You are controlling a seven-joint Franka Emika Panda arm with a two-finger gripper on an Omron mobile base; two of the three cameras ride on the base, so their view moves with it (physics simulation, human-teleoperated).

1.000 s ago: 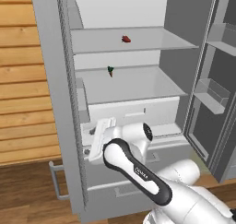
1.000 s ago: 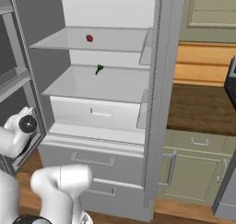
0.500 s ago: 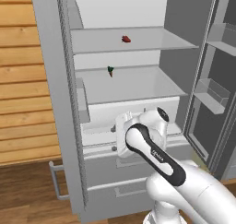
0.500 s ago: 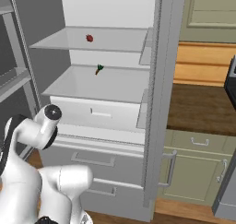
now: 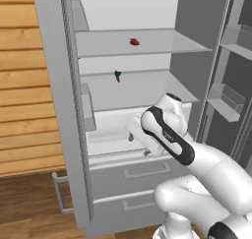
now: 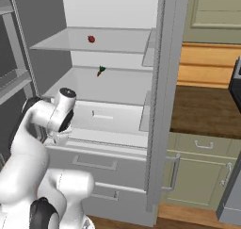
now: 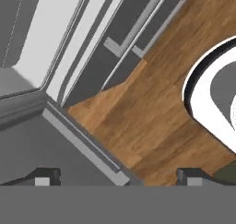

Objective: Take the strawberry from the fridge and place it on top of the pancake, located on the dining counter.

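Sitting on the upper shelf (image 5: 162, 44) of the open fridge (image 5: 64, 134) is the strawberry (image 5: 134, 42), with a small orange piece (image 5: 117, 75) one shelf down. The gripper (image 7: 115, 174) hangs low by the drawers (image 5: 133, 171), jaws spread wide, holding nothing.

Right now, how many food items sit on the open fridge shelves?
2. The strawberry lies on the upper shelf. The small orange piece with a green top sits on the shelf below, further left. The closed bin and drawers beneath may hide more.
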